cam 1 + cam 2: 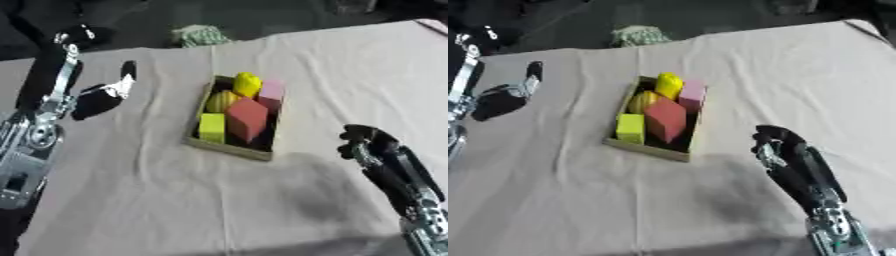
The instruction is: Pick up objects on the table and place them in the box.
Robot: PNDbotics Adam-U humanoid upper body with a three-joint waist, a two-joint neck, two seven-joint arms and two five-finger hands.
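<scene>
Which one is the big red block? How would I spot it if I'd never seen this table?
Find the shallow wooden box in the middle of the cloth-covered table. The red block sits in its near right part, tilted on edge. It is the largest piece there, darker than the pink block behind it and the yellow-green cube beside it.

Right hand [779,145] curled, seemingly empty, low at right; left hand [109,92] open at left.

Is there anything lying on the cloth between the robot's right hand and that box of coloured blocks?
Nothing: in the left eye view only bare, creased tablecloth separates the right hand from the box. The blocks all sit inside the box.
</scene>
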